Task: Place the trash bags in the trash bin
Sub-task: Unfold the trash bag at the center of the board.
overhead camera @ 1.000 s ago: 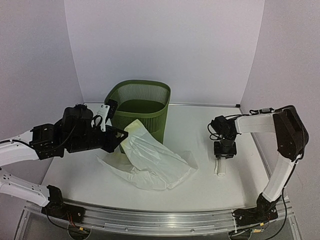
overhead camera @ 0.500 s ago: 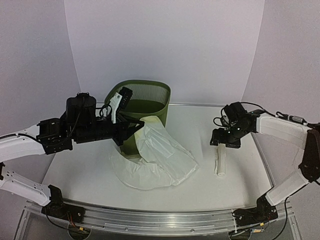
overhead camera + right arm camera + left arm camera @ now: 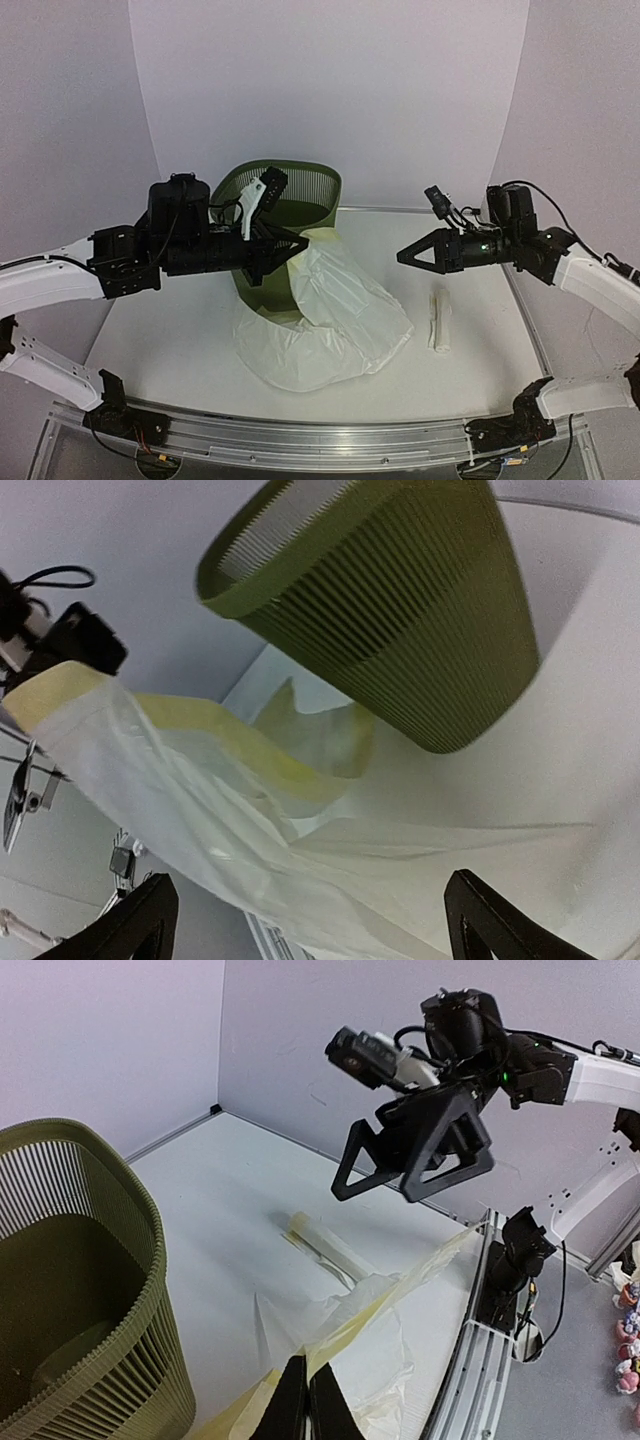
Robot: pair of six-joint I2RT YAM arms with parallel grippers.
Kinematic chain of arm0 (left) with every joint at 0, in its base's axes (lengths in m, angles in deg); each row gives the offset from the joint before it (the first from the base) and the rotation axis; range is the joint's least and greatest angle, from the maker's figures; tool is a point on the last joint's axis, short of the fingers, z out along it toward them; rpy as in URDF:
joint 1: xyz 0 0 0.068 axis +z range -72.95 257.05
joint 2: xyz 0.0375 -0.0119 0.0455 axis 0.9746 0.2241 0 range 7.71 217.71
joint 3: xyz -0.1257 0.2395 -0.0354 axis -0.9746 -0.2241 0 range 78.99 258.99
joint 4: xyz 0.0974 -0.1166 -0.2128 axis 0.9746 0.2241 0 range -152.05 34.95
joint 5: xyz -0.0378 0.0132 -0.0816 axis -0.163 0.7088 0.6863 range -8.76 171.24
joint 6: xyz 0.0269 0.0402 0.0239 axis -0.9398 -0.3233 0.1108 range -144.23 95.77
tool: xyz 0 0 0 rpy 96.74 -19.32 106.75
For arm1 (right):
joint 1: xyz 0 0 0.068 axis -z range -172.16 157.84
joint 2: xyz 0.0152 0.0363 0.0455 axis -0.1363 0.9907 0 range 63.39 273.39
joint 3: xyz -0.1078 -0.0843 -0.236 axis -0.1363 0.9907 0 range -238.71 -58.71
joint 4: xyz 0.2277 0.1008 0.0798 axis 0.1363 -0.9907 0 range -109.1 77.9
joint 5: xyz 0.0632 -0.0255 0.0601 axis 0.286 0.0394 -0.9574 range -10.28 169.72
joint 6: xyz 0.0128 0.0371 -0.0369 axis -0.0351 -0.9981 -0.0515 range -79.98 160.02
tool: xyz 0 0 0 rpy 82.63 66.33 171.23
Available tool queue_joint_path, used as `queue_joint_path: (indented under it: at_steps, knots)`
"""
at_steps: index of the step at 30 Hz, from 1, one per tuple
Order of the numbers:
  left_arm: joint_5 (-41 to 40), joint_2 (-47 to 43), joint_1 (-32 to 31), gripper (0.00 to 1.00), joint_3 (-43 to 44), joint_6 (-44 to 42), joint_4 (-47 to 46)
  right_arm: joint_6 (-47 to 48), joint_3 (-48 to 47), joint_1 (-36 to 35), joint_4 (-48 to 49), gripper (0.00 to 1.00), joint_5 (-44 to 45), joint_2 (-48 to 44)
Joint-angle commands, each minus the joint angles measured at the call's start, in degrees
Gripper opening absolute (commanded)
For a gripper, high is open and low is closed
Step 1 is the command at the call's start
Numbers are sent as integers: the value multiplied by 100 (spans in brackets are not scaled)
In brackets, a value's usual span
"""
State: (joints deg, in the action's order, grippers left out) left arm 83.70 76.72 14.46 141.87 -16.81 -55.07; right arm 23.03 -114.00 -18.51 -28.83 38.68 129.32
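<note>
Left gripper, seen from the top external camera, is clamped on the yellowish edge of a large, thin, translucent pale plastic trash bag at mid-frame. From that pinch the film hangs down and spreads in crinkled folds over the white table in the lower centre. Behind the left arm, in the upper centre, is an olive-green slatted plastic trash bin, and the bag's lifted edge hangs just in front of its wall. At right of centre the right gripper hovers above the table, pointing towards the bag and well apart from it. Below it a small white rolled bag lies flat on the table.

From the left wrist, the black fingertips at the bottom edge are pressed together on the bag's yellow band, which runs up to the right. The bin wall fills the lower left. The right gripper hangs in the upper right with its jaws spread, and the rolled bag lies at centre below it.

From the right wrist, two dark fingers sit far apart at the bottom corners, holding nothing. The bin appears tilted across the top, and the bag stretches from the upper left down to the bottom centre.
</note>
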Motion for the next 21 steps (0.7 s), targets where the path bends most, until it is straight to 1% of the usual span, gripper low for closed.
queue_joint_path:
  at_steps: [1, 4, 8, 13, 18, 20, 21]
  knots:
    - [243, 252, -25, 0, 363, 52, -237, 480, -530, -500, 789, 92, -857, 381]
    - [318, 420, -25, 0, 484, 174, -269, 672, -998, -918, 736, 91, -968, 966]
    - [-244, 550, -25, 0, 634, 434, -248, 734, -1120, -1221, 685, 87, -1207, 1401]
    - [-1037, 333, -25, 0, 572, 617, -422, 649, -565, -1452, 675, 84, -1635, 1482]
    - [-2171, 316, -25, 0, 889, 984, 22, 640, 94, -1610, 637, 84, -1373, 1239]
    - [-2240, 264, -25, 0, 910, 992, -17, 687, 296, -1610, 627, 83, -1153, 1226]
    - [-2249, 230, -25, 0, 910, 1001, -53, 731, 357, -1610, 627, 80, -1076, 1273]
